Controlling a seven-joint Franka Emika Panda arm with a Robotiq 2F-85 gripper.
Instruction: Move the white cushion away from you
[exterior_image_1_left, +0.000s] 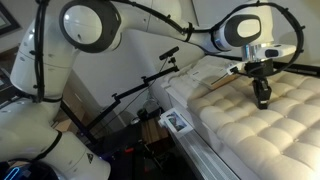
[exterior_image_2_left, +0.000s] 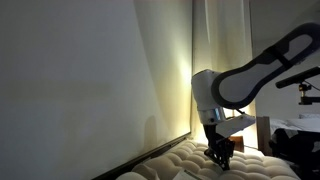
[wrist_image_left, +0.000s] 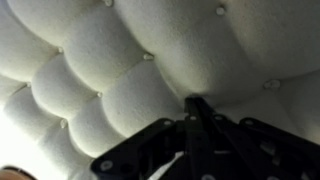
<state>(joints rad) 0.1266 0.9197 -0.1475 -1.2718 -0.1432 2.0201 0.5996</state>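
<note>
The white cushion (exterior_image_1_left: 262, 122) is a very large cream quilted pad of puffy tufted squares. It fills the right half of an exterior view and shows along the bottom of an exterior view (exterior_image_2_left: 190, 165). It fills the wrist view (wrist_image_left: 110, 70). My gripper (exterior_image_1_left: 261, 99) points straight down with its fingertips pressed onto the cushion's top surface; it also shows in an exterior view (exterior_image_2_left: 219, 158). In the wrist view the black fingers (wrist_image_left: 197, 102) meet at one tip against the fabric, so the gripper is shut with a pinch of the cushion's fabric between the fingers.
A dark tripod-like stand (exterior_image_1_left: 150, 85) and cluttered items (exterior_image_1_left: 176, 122) sit beside the cushion's near edge. A pale wall or curtain (exterior_image_2_left: 90, 80) runs along the cushion's far side. A white bed frame edge (exterior_image_1_left: 200, 150) borders the cushion.
</note>
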